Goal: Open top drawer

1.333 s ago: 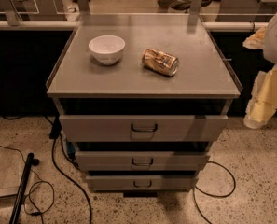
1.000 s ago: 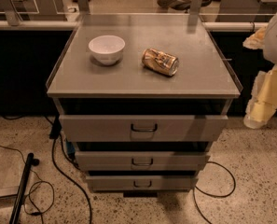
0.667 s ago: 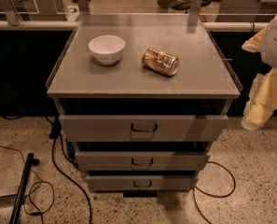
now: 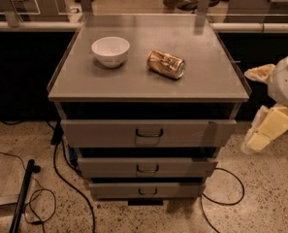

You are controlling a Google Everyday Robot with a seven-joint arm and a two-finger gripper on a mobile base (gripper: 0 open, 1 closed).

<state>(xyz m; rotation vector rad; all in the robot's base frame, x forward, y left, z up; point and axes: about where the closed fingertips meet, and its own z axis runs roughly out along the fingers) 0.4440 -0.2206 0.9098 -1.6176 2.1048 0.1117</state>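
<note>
Your gripper (image 4: 267, 130) hangs off the right side of the cabinet (image 4: 209, 79), holding nothing you can see; it is wide open. The top drawer (image 4: 104, 132) sits just left of it, its loop handle (image 4: 149, 132) farther left

Speckled terrazzo floor (image 4: 260, 203), black cables (image 4: 71, 188) trailing over it, dim warm light. Grey tabletop (image 4: 134, 79) backs onto a horizontal metal rail (image 4: 27, 26). At far right the tool (image 4: 255, 142) hangs beside the tabletop, not touching.
</note>
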